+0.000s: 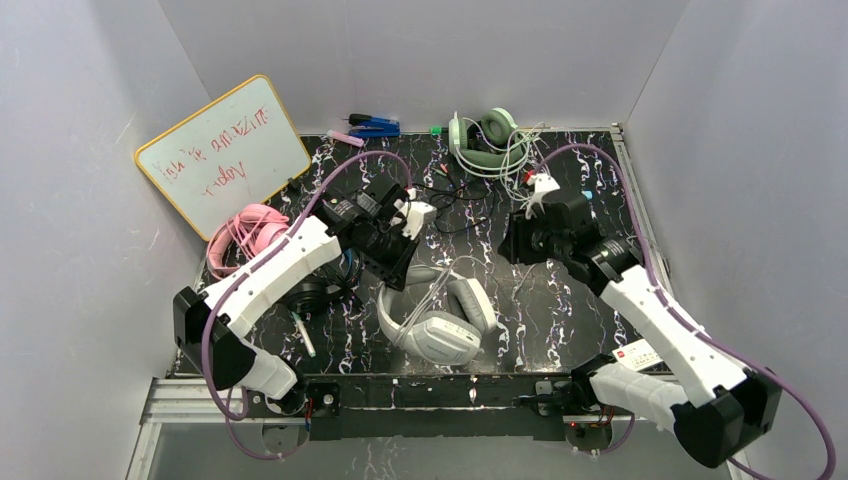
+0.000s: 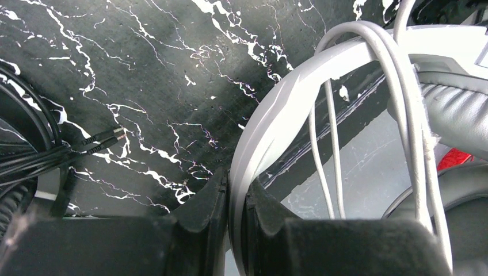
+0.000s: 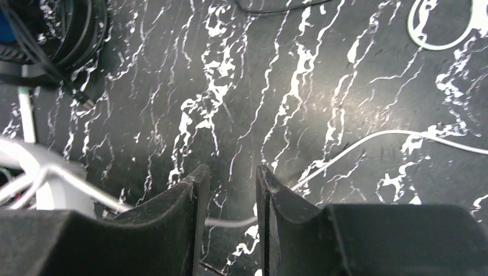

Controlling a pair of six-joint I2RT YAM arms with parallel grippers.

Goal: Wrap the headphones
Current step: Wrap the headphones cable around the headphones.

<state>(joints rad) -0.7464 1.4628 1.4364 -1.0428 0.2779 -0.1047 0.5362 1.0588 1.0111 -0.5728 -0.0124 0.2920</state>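
The white-grey headphones [image 1: 440,322] hang from my left gripper above the black marbled table, their white cord [image 2: 403,86] looped several times over the headband. My left gripper [image 2: 236,198] is shut on that headband [image 2: 270,115], at its left side [image 1: 395,268]. My right gripper [image 3: 230,178] stands open well above the table, right of the headset [image 1: 512,245]. A loose stretch of the white cord [image 3: 374,138] runs under and between its fingers, not pinched. The pink headphones [image 1: 245,232] sit at the left. The black-and-blue headphones [image 1: 320,290] are mostly hidden under my left arm.
A green headset [image 1: 485,140] with coiled cord lies at the back. A whiteboard [image 1: 225,150] leans on the left wall, with blue pens [image 1: 372,125] behind. Black cords [image 2: 34,155] trail left of my left gripper. A white pen [image 1: 303,335] lies near the front left.
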